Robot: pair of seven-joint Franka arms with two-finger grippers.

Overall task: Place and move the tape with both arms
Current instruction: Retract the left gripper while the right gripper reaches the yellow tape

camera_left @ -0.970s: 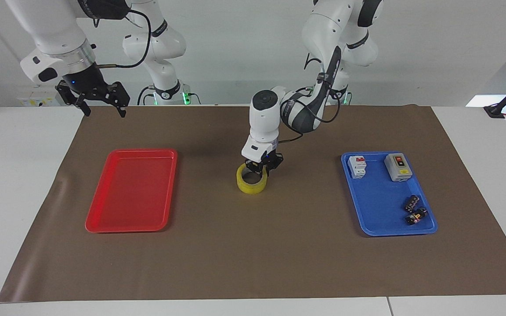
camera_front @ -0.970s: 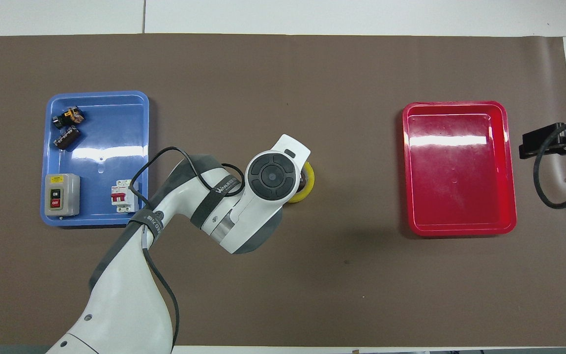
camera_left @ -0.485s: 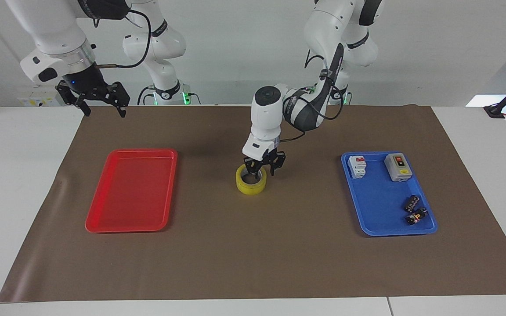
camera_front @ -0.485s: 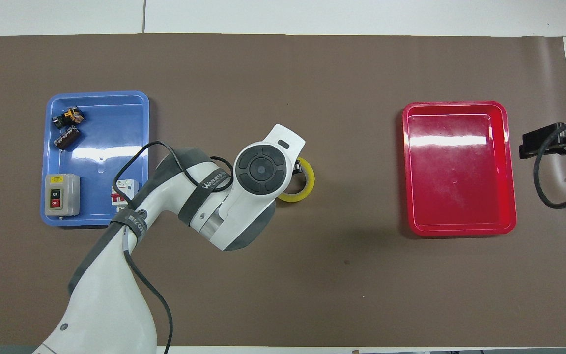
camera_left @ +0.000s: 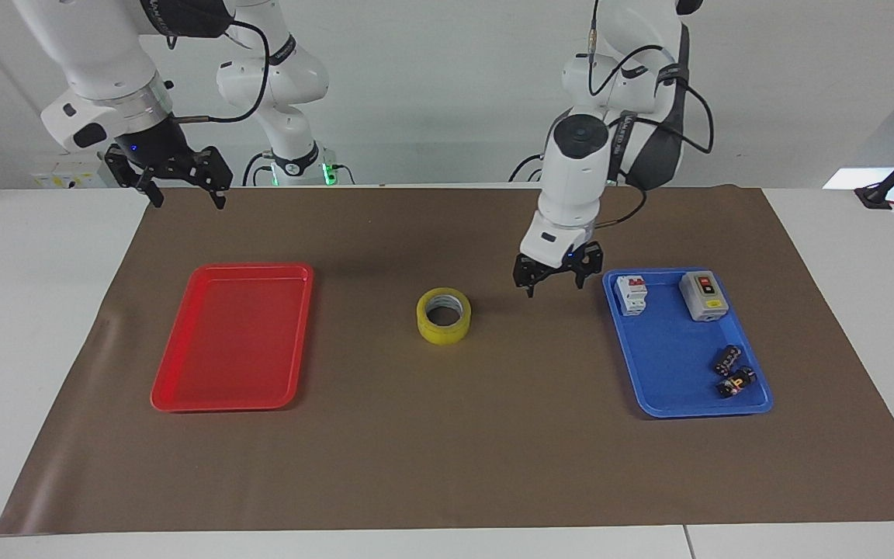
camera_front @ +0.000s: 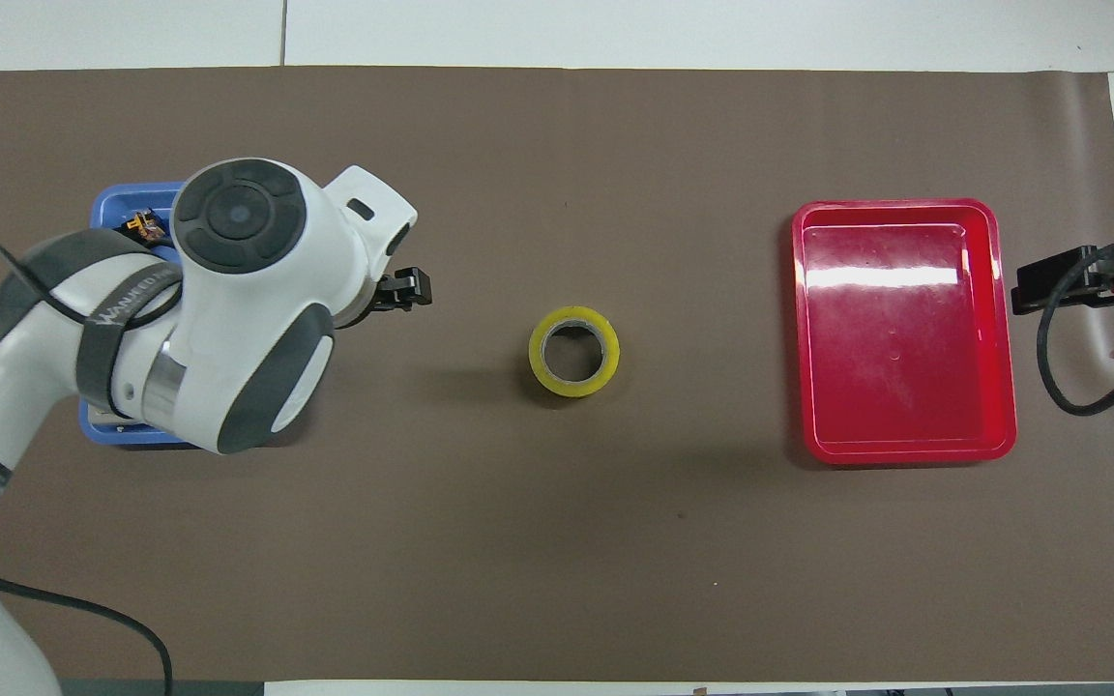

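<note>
Left gripper [camera_left: 552, 279] — fingers spread, holding nothing — hangs over bare brown mat [camera_left: 493, 466] between the tape [camera_left: 444, 315] and the blue tray [camera_left: 676, 392]. The tape lies flat, hole upward, at the middle of the mat, clear of both trays. Right gripper [camera_left: 181, 186] waits, fingers apart and empty, raised over the mat's edge at the right arm's end, past the red tray [camera_left: 233, 388].

Risks, as judged: a pick-up by the right gripper means a long reach — a finger landing on the rim instead of straddling the wall could skid the roll or tip it on edge, where it would roll off.
</note>
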